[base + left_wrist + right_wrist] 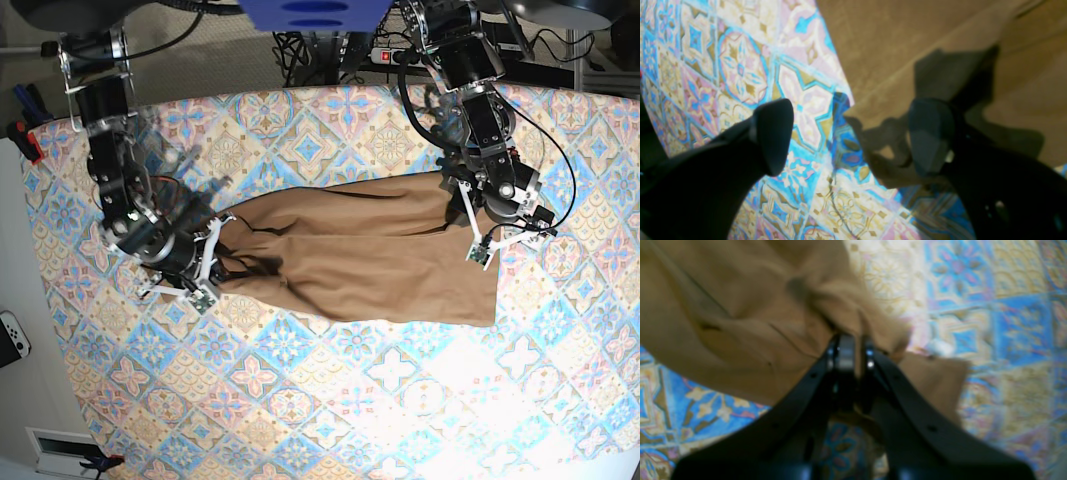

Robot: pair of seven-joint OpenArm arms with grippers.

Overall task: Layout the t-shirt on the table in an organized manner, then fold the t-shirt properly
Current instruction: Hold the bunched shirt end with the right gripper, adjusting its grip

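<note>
Our right gripper (855, 353) has its jaws clamped on the t-shirt (370, 255). Our left gripper (853, 136) hangs with jaws wide apart over the shirt's edge on the counter (330, 400).

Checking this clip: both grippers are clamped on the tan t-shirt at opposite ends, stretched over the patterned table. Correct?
Not quite. Only the right gripper is shut on the t-shirt, as the right wrist view shows. The left gripper stands wide open at the shirt's edge, one finger over cloth and one over the table, seen in the left wrist view. The rest holds.
</note>
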